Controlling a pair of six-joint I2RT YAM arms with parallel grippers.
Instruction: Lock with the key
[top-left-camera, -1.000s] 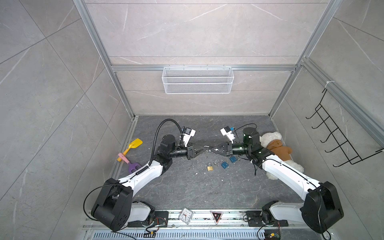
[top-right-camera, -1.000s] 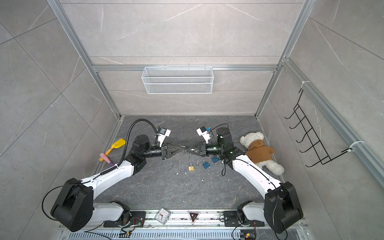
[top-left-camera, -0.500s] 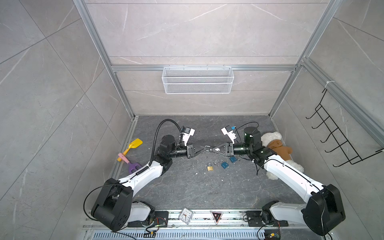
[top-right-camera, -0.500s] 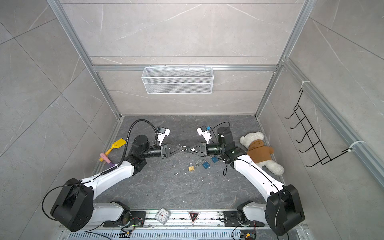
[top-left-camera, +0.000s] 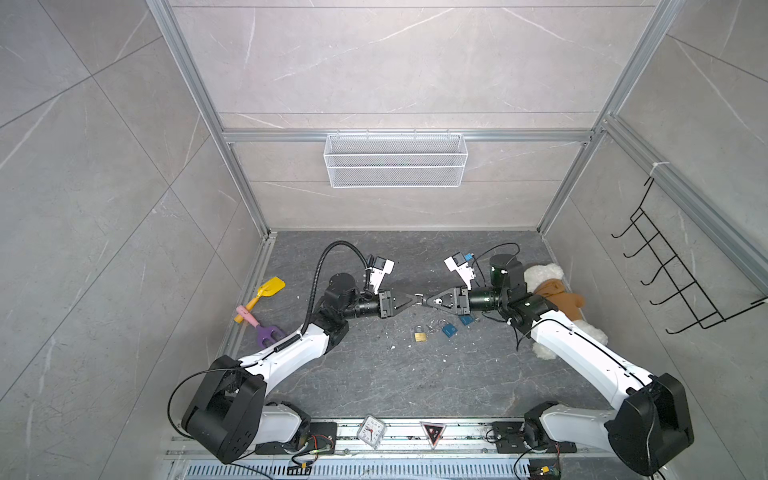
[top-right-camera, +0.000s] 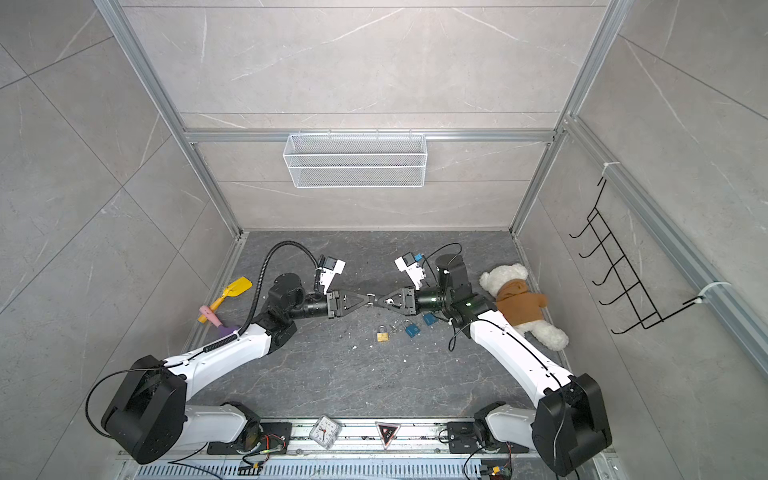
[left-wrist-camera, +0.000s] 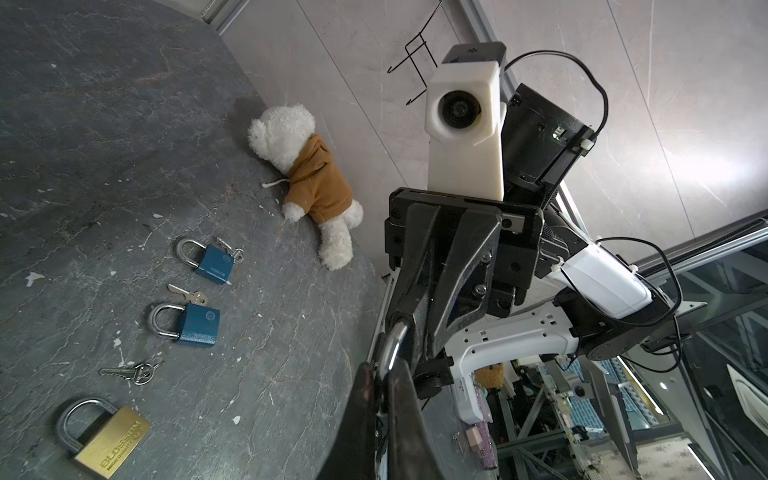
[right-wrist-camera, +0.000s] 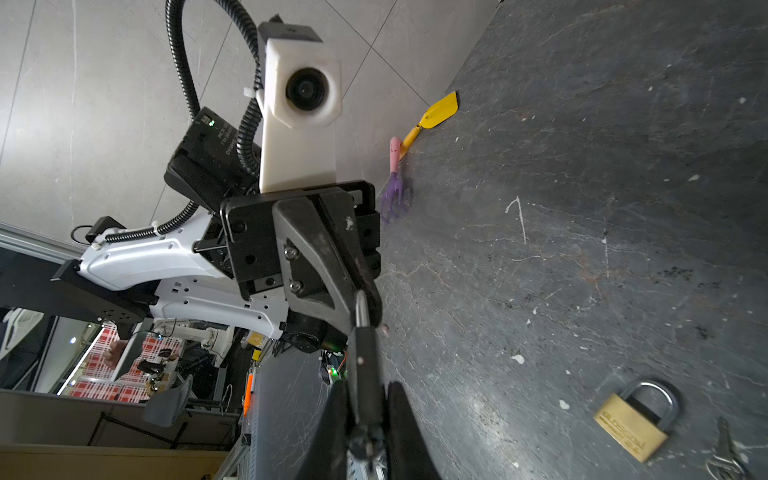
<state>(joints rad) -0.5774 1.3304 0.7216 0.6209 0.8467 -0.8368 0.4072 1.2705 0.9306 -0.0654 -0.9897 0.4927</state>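
Note:
Both grippers meet tip to tip above the middle of the floor in both top views. A dark padlock (right-wrist-camera: 365, 361) is seen edge-on between the fingers of my right gripper (right-wrist-camera: 368, 388), which is shut on its body. Its silver shackle (left-wrist-camera: 394, 347) runs into my left gripper (left-wrist-camera: 380, 370), which is shut on it. From above, the lock (top-left-camera: 423, 299) is a small piece between the left gripper (top-left-camera: 415, 298) and the right gripper (top-left-camera: 430, 300). A loose key (left-wrist-camera: 188, 294) lies on the floor by a blue padlock (left-wrist-camera: 195, 324). I cannot make out a key in the held lock.
On the floor under the grippers lie a brass padlock (top-left-camera: 420, 334), a second blue padlock (left-wrist-camera: 214, 264) and a small key bunch (left-wrist-camera: 135, 372). A teddy bear (top-left-camera: 552, 291) lies at the right wall. A yellow toy shovel (top-left-camera: 270, 286) and a purple rake (top-left-camera: 268, 332) lie at the left.
My left gripper has moved right toward the right gripper and shut on the shackle. The right gripper has kept its grip on the lock body.

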